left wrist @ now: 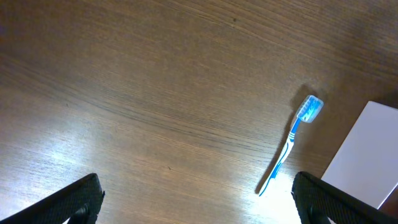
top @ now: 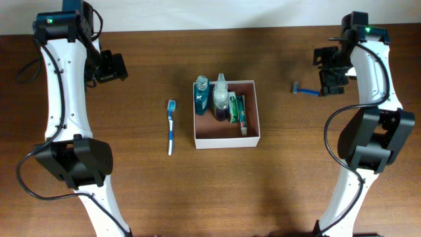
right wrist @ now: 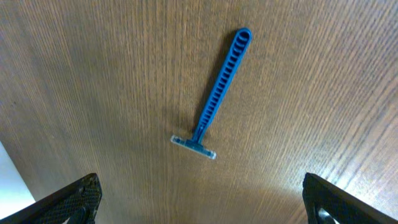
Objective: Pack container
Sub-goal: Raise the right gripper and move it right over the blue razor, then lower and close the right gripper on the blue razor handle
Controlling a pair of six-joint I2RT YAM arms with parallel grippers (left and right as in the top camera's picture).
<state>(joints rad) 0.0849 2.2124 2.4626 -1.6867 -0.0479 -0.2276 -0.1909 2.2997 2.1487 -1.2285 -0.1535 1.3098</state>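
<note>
— Where is the container?

— From overhead, the container (top: 227, 142), a shallow square box with white walls, sits at the centre of the brown wooden worktop (top: 131, 197). Its 12 o'clock half holds a teal bottle (top: 201, 96), a clear bottle (top: 220, 100) of dark liquid and a green-and-white tube (top: 239, 113). The 6 o'clock half shows bare pinkish floor.

— What lies outside it?

— A blue-and-white toothbrush (top: 171, 127) lies at the box's 9 o'clock, near it but apart, with its bristle head toward 12. A blue razor (top: 306, 90) lies at about 2 o'clock, well apart.

— And the pincers?

— The left pincer (top: 113, 66) hangs at the box's 10 o'clock. Its wrist camera shows the fingers (left wrist: 81, 199) spread wide, gripping nothing, with the toothbrush toward 3 o'clock. The right pincer (top: 331, 72) hovers just beside the razor, at its 3 o'clock. Its wrist view shows those fingers (right wrist: 78, 199) wide apart too. The razor lies flat on the wood toward 12 o'clock, touching neither.
</note>
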